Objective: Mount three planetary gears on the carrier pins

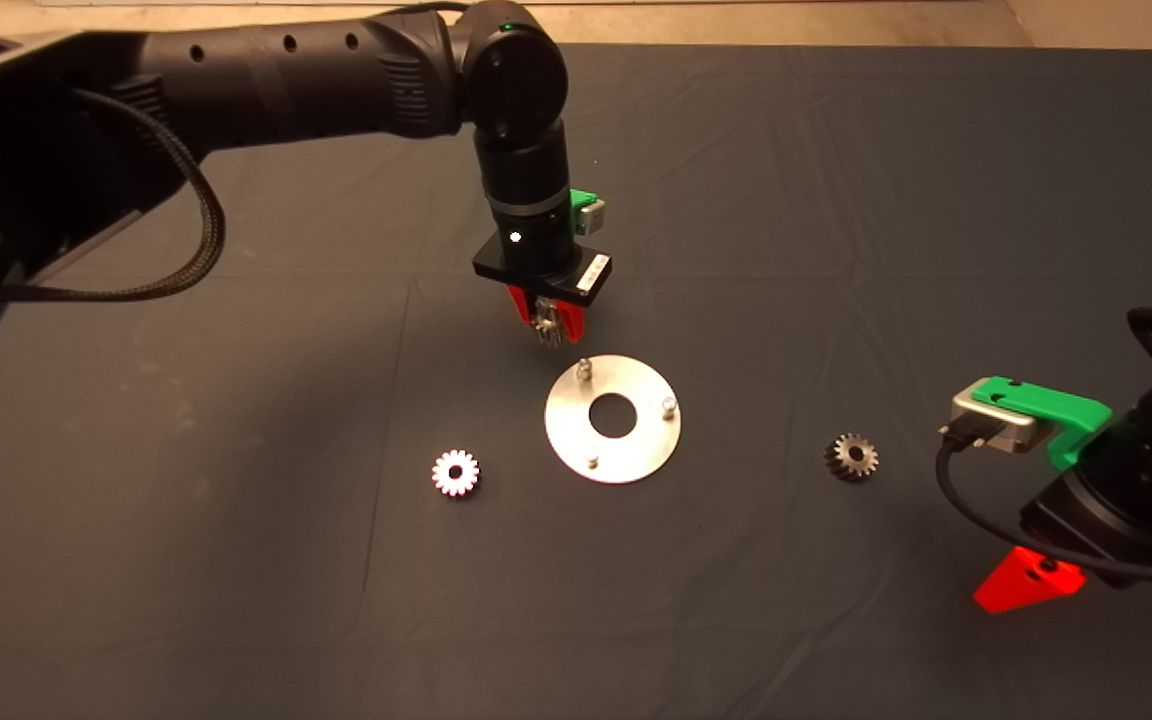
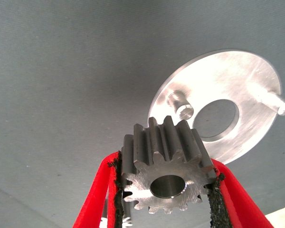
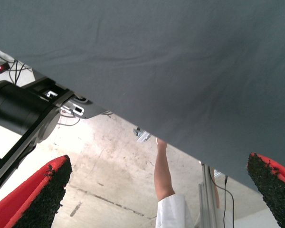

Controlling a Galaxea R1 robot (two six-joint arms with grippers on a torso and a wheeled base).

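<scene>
Left wrist view, gear (image 2: 164, 178) clamped in left pincer (image 2: 164, 202)

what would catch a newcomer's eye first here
Most striking is the left gripper near the middle of the mat, shut on a planetary gear just above the shiny carrier disc, whose three pins are all bare. Two more gears lie on the mat, a bright one left of the disc and a darker one to its right. The right gripper is moving, open, at the lower right edge.
</scene>
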